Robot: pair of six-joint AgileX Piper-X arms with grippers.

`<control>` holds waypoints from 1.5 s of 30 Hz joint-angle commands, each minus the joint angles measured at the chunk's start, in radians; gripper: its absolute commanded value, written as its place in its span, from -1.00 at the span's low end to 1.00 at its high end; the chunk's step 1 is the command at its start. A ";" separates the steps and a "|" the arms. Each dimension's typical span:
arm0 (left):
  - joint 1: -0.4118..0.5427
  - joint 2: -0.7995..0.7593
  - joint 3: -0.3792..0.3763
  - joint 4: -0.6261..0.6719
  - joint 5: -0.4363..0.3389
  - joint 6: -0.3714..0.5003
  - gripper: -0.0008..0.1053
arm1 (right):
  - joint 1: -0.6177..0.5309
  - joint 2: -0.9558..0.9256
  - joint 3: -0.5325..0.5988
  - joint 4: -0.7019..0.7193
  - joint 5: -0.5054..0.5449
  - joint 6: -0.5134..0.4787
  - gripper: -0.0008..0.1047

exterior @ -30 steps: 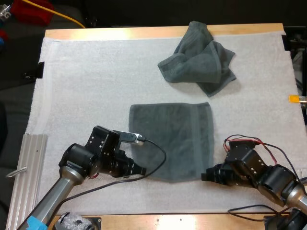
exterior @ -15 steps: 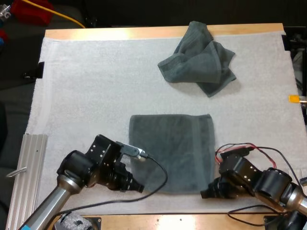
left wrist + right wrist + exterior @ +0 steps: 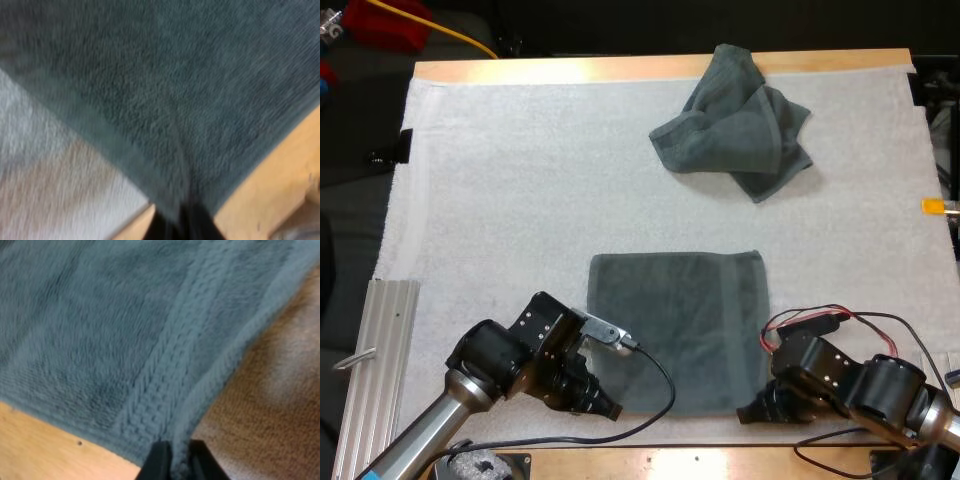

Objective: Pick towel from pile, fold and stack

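A flat dark grey-green towel (image 3: pixel 678 330) lies spread near the mat's front edge. My left gripper (image 3: pixel 612 408) is shut on its near left corner, and the towel (image 3: pixel 165 100) spreads away from the pinching fingers (image 3: pixel 200 227). My right gripper (image 3: pixel 748 410) is shut on the near right corner, where the black fingers (image 3: pixel 159 460) clamp the hemmed edge of the towel (image 3: pixel 125 340). A crumpled towel (image 3: pixel 735 125) of the same colour sits at the far right of the mat.
A ribbed metal rail (image 3: pixel 370 360) lies off the mat's left front side. The wooden table edge (image 3: pixel 720 465) runs just in front of both grippers. The white mat (image 3: pixel 510 190) between the two towels is bare.
Both grippers have pulled back toward the front edge, dragging the flat towel's near corners with them; the towel has slid toward me. The crumpled towel stays put.
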 commanded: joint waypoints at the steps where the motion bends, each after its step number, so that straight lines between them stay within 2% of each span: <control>1: -0.007 0.005 -0.006 -0.023 -0.004 0.001 -0.98 | -0.020 0.000 -0.009 -0.003 0.006 0.032 -0.96; 5: -0.007 0.053 -0.006 -0.063 -0.001 -0.007 -0.98 | -0.093 0.016 -0.009 -0.063 -0.036 0.087 -0.96; 11: 0.001 0.179 -0.006 -0.128 -0.011 -0.007 -0.98 | -0.239 0.087 -0.009 -0.146 -0.167 0.114 -0.96; 17: 0.111 0.250 -0.009 -0.218 0.007 -0.002 -0.98 | -0.342 0.171 -0.009 -0.201 -0.212 0.119 -0.96; 19: 0.170 0.275 -0.009 -0.244 0.046 0.005 -0.98 | -0.373 0.203 -0.009 -0.250 -0.231 0.119 -0.96; 24: 0.264 0.310 -0.009 -0.298 0.096 0.005 -0.98 | -0.417 0.262 -0.010 -0.356 -0.236 0.149 -0.96; 31: 0.352 0.324 -0.012 -0.411 0.098 0.000 -0.98 | -0.482 0.329 -0.014 -0.469 -0.248 0.152 -0.96; 36: 0.388 0.324 -0.012 -0.503 0.096 -0.011 -0.98 | -0.526 0.362 -0.015 -0.536 -0.254 0.154 -0.96; 45: 0.398 0.326 -0.012 -0.620 0.040 -0.023 -0.98 | -0.560 0.384 -0.015 -0.620 -0.226 0.163 -0.96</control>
